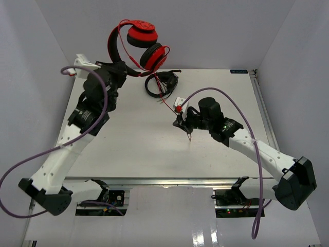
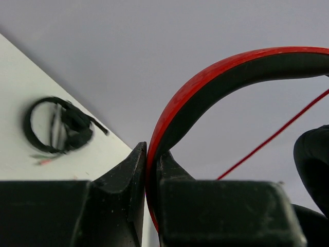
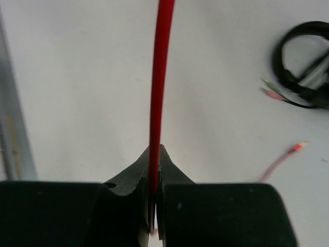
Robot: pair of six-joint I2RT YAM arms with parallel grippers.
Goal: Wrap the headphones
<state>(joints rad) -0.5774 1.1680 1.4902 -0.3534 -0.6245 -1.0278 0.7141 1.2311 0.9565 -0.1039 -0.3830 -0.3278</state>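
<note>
Above table (image 1: 134, 141), headphones (image 1: 142, 35) pinched in left fingers (image 2: 128, 181)

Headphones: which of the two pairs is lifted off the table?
The red headphones, headband clamped in the left gripper; the black headphones lie on the table.

the white table (image 1: 144, 154) stands boxed in on three sides by plain pale grey walls: a back wall (image 1: 216, 31), a left wall (image 1: 25, 77) and a right wall (image 1: 303, 77). a metal rail (image 1: 263, 110) runs along the table's right edge. below the near edge, the floor (image 1: 175, 229) is glossy white and catches a soft glare. the light is even and the shadows are faint.
</note>
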